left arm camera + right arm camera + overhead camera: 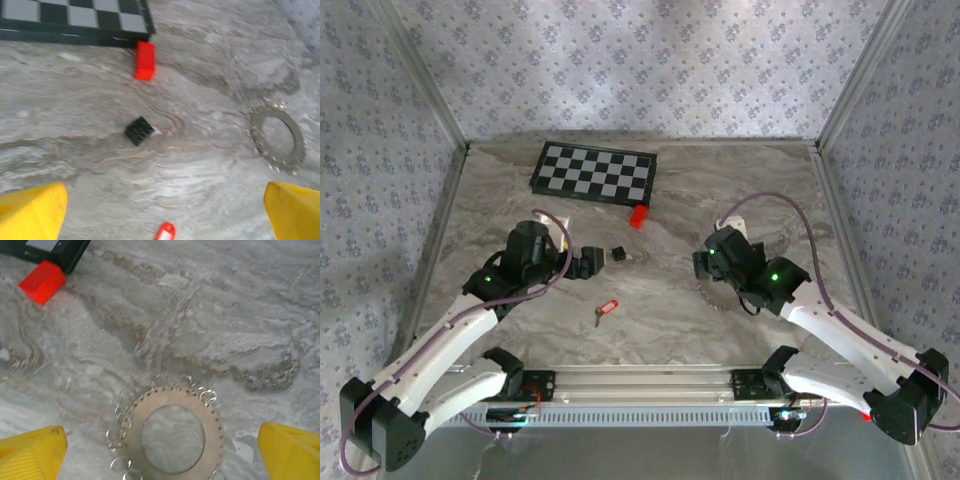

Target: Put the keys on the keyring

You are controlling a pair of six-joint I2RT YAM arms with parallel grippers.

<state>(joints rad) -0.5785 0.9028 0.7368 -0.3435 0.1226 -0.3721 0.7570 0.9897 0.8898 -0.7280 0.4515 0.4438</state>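
Nearest, flat on the bare counter (pixel 670 330) between the arms: the keys (pixel 607 309), a small red tag at about 5 o'clock from the left tool (pixel 592 263). Thin and low, so likely to skid aside or be pressed down rather than lifted if pinched from straight above. Also easy to close on the wrong piece, with a black cube (pixel 139 131) just beyond and a red block (pixel 145 61) farther off at 12 o'clock, beside the chessboard (pixel 595 172).

On the right, flat on the counter and framed by the right tool (pixel 162 450): the keyring (pixel 212 432). Fringed with tiny loops, so prone to snag a pad or slide away under a closing one. Probably hard to thread while lying flat.

Both tools spread fully wide, gripping nothing.

Left arm: stretched toward 1 o'clock, wrist pitched down at mid-counter. Right arm: angled toward 10 o'clock, wrist hovering well above the keyring.
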